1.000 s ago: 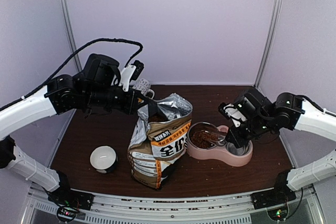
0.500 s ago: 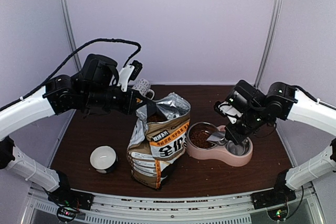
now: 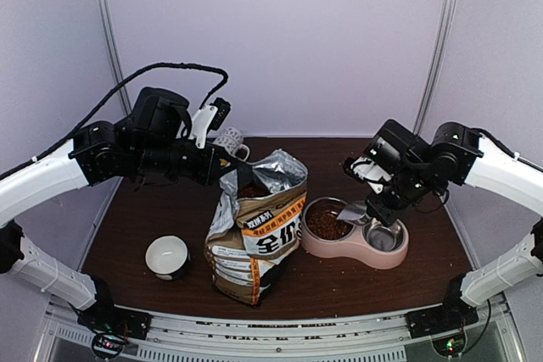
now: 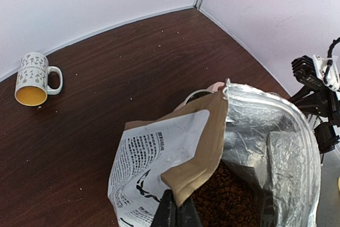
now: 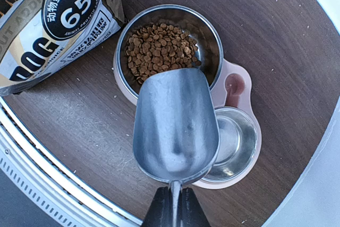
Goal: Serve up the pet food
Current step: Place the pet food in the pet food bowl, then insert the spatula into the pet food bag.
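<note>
The left gripper (image 4: 176, 213) pinches the rim of the bag (image 4: 154, 152) to hold its mouth open, while the right gripper (image 5: 171, 206), clamped on the handle of the empty scoop (image 5: 175, 126), poises it with the pet food (image 5: 159, 51) lying in the steel cup (image 5: 211, 34) at the scoop's 12 o'clock.

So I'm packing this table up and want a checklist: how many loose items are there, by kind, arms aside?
bag: 1
scoop: 1
double bowl: 1
mug: 1
white bowl: 1
Total: 5
</note>
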